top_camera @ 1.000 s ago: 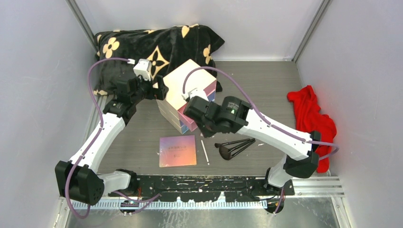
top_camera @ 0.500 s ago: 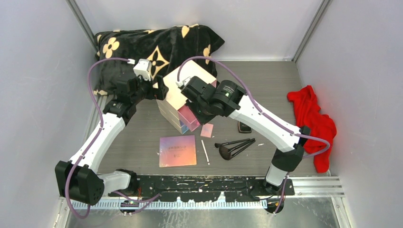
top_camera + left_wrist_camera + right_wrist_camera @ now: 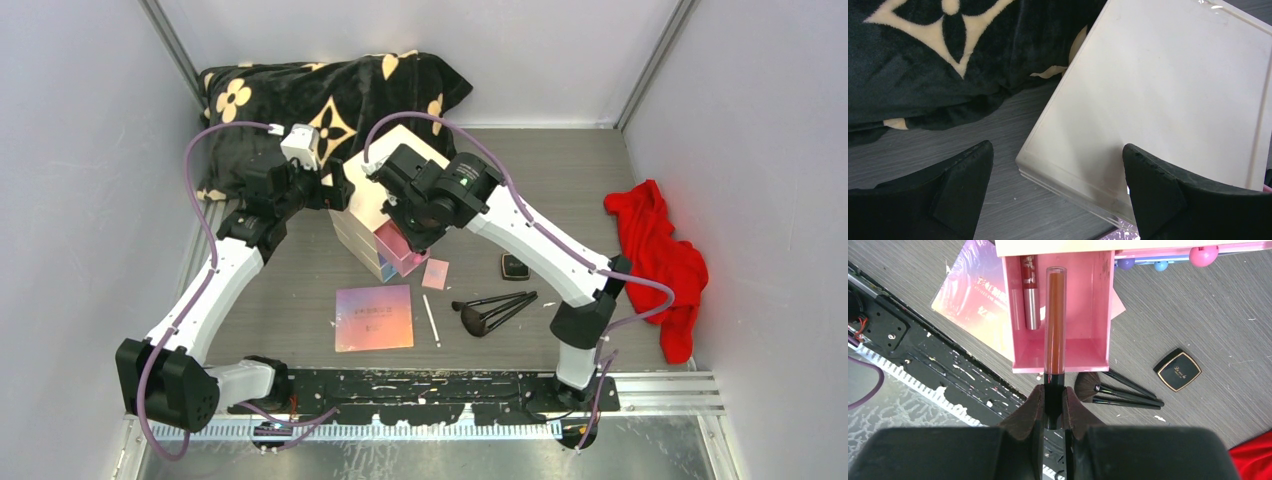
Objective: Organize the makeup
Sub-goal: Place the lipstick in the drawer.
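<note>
Pink plastic forms the open drawer (image 3: 1083, 347) lying directly ahead of the right end effector (image 3: 1053, 400). Its fingers are pinched almost shut on the black cap of a clear tube of reddish-brown gloss (image 3: 1054, 325), which points out over the drawer. Inside the drawer, left of that tube, lies a red-and-silver tube (image 3: 1030, 295). Further left of the end effector, the iridescent palette (image 3: 973, 295) lies flat on the worktop (image 3: 1173, 300). Just to its right are the black-handled brushes (image 3: 1118, 390), and beyond them the black compact (image 3: 1177, 369). The left end effector (image 3: 1058, 152) gapes wide, holding nothing, its fingers straddling a corner of the cream box (image 3: 1168, 95), with a black patterned blanket (image 3: 948, 65) to its left.
</note>
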`<state>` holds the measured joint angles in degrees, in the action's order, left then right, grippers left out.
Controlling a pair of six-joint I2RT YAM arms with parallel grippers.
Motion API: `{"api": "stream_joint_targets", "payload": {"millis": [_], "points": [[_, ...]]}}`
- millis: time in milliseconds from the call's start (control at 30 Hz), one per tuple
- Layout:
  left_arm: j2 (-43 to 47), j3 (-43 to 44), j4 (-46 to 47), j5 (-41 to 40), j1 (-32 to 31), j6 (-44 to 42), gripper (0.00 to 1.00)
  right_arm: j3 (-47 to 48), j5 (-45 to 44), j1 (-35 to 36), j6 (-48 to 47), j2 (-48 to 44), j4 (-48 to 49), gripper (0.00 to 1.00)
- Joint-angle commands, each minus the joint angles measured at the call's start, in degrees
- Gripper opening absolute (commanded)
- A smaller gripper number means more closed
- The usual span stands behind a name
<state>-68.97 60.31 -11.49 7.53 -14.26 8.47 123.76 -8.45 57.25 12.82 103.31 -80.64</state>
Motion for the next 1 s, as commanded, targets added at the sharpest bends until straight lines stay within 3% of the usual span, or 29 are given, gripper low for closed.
{"api": "stream_joint_targets", "payload": {"millis": [0,267,633,800,967], "points": [[1.1,-0.1,-0.7,-0.2,0.1,-1.5,1.0,4.4,1.7,-1.2,-2.2,2.0,-1.7,0.01],[0.8,0.2,-0.7,0.1,0.0,-1.5,1.0,4.3,3.3,-3.1,-2.7,3.2,-0.7,0.03],[1.3,0.2,-0.9,0.0,0.0,-1.6,1.0,6.7,2.8,-3.8,-4.2,5.0,2.1,0.3],[1.3,0.1,-0.9,-0.1,0.1,-1.7,1.0,6.8,2.5,-3.8,-4.8,5.5,2.7,0.37],[1.1,0.2,-0.9,-0.1,0.0,-1.7,1.0,6.9,0.7,-3.9,-4.6,3.9,3.5,0.38]]}}
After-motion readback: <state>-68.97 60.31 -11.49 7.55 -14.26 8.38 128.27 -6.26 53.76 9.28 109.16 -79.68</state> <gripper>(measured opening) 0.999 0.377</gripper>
